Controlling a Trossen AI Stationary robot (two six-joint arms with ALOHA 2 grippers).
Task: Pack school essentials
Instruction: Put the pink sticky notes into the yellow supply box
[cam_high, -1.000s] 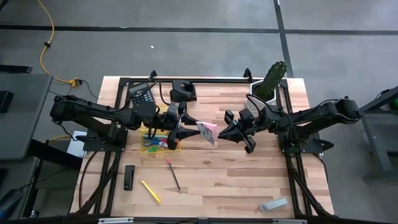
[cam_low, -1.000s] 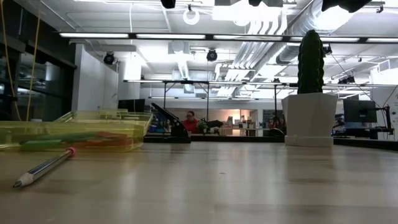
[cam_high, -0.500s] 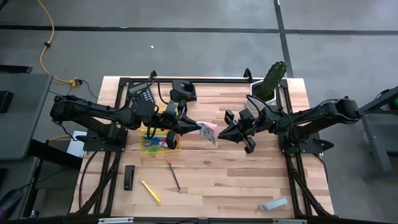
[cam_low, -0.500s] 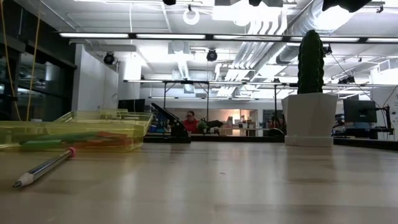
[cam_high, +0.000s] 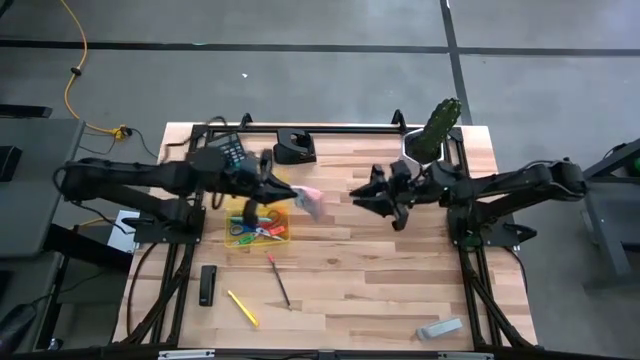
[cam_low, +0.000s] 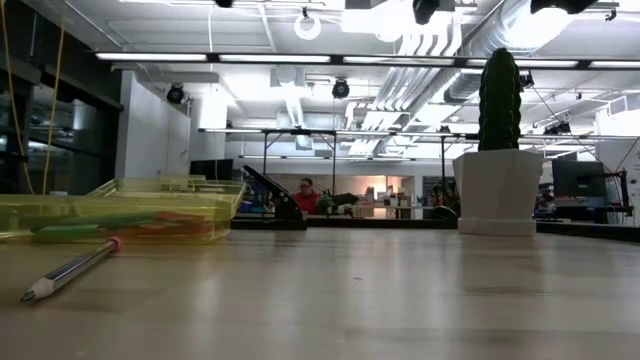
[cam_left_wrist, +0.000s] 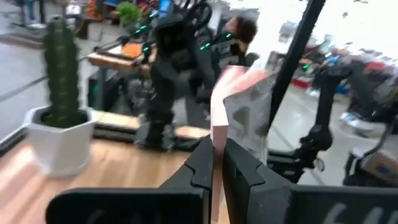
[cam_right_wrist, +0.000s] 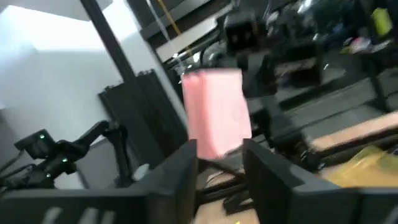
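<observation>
Fingers (cam_left_wrist: 249, 177) pinching pink square pad (cam_left_wrist: 239, 102)

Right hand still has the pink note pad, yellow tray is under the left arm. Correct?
Not quite. The left hand has the pink note pad, shut on its edge in the left wrist view; the right hand stands open, clear of it. The yellow tray is under the left arm, as the high view shows.

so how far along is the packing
Done: both scissors and some pens lie in the yellow tray. In hand: the left tool is shut on the pink pad, just handed over; the right tool has opened. Left: a pencil, yellow pen and black item on the table.
</observation>
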